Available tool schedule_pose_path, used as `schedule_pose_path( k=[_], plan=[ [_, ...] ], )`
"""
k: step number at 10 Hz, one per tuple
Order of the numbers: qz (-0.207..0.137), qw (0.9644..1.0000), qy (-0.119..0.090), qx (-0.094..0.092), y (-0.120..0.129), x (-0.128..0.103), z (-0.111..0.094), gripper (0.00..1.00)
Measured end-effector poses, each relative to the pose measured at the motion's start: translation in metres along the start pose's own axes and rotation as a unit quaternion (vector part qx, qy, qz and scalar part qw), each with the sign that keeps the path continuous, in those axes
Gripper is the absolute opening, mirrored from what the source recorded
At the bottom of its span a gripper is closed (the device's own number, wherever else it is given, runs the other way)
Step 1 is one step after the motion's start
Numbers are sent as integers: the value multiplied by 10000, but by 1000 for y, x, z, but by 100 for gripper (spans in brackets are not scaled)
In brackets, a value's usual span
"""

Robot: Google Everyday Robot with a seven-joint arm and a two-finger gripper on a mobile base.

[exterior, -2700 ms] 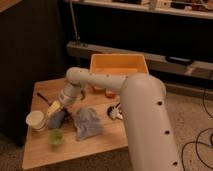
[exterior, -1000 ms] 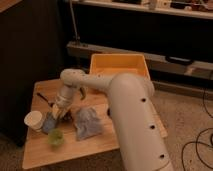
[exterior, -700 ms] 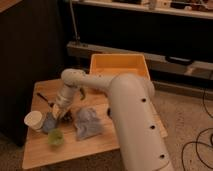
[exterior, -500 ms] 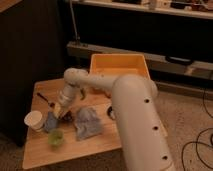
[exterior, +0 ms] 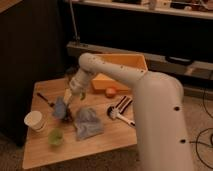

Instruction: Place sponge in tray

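The sponge (exterior: 59, 108) is a small blue-grey block at the left of the wooden table, just above the tabletop. My gripper (exterior: 65, 100) comes down on it from above and is shut on its top. The arm reaches over from the right, bending near the tray's front left corner. The tray (exterior: 129, 61) is a large orange-yellow bin at the back of the table, up and to the right of the gripper. Its inside is mostly hidden by the arm.
A wrinkled blue-grey cloth (exterior: 88, 123) lies right of the sponge. A white cup (exterior: 35, 120) stands at the left edge, with a small green object (exterior: 55, 136) in front of it. An orange ball (exterior: 110, 92), a white-handled brush and a dark striped item (exterior: 121, 106) lie near the tray. A dark utensil (exterior: 44, 98) lies behind the sponge.
The gripper has closed on the sponge and risen slightly up and to the right, taking the sponge away from the green object.
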Motion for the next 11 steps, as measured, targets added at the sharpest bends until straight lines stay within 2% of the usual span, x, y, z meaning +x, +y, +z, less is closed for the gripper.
schedule_pose_path(
  k=[2, 4, 5, 7, 8, 10, 11],
  plan=[
    [182, 9991, -364, 142, -25, -26, -50, 0],
    [514, 9957, -723, 250, -55, -53, -93, 0],
    [708, 9932, -875, 308, -69, -65, -109, 0],
    [1183, 9854, -1145, 441, -105, -80, -140, 0],
    [1532, 9776, -1350, 516, -132, -84, -161, 0],
    [2049, 9622, -1675, 640, -175, -71, -191, 2],
    [2357, 9512, -1823, 805, -201, -52, -206, 14]
  ],
)
